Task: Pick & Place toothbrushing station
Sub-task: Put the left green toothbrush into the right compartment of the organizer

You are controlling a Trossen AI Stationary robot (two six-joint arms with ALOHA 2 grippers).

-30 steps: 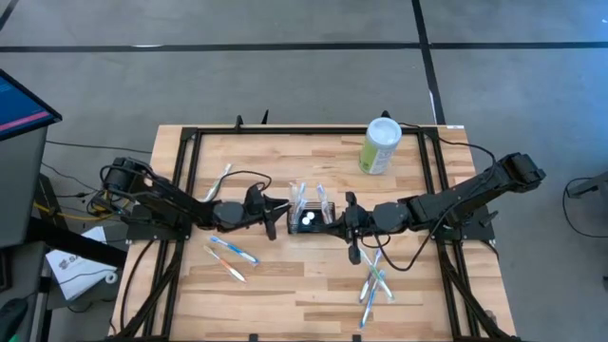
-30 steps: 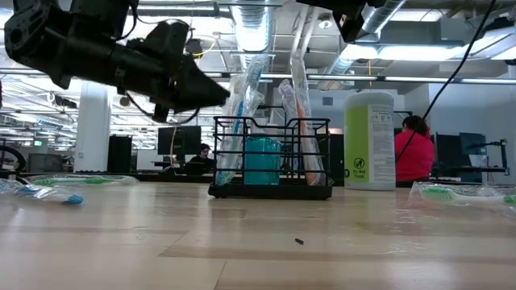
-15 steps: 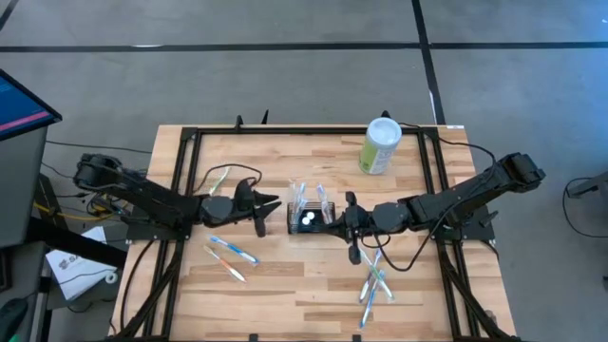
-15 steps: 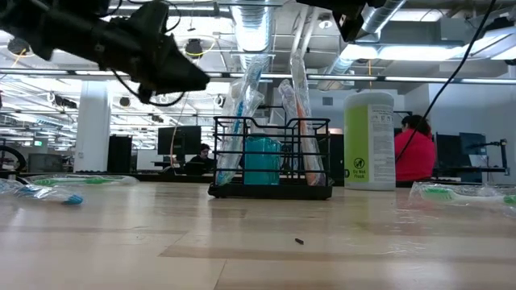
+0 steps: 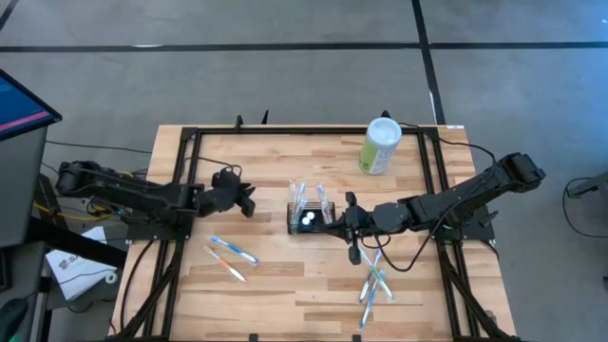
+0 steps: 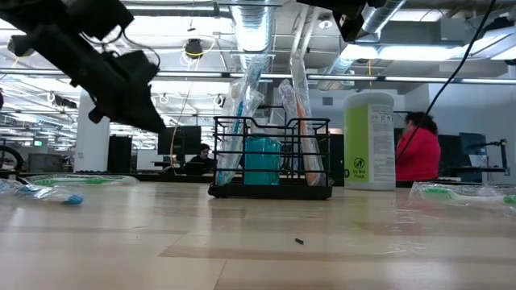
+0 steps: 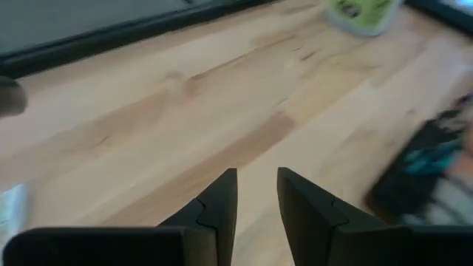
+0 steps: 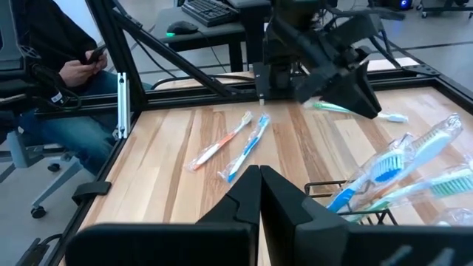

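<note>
Nearest the front edge of the desk (image 5: 285, 285) lay wrapped toothbrushes: a loose cluster (image 5: 375, 280) toward the front right corner and a blue one (image 5: 233, 250) with an orange one (image 5: 226, 265) toward the front left. Farther in, about the middle of the desk, stood the toothbrushing station (image 5: 311, 218), a black wire caddy holding upright wrapped brushes and a teal cup (image 6: 261, 159). The right gripper (image 5: 348, 228) hung well above the caddy's height, toward its right side, its fingers (image 8: 250, 193) pressed together with nothing between them. The left gripper (image 5: 245, 195) hovered above the desk, well apart from the caddy on its left, toward the left edge, its fingers (image 7: 222, 199) spread a little and holding nothing. Near the back edge, right of centre, stood a pale-green canister (image 5: 381, 145) with a white lid. Beyond the desk, in the room behind, a person in a red top (image 6: 418, 153) was visible.
</note>
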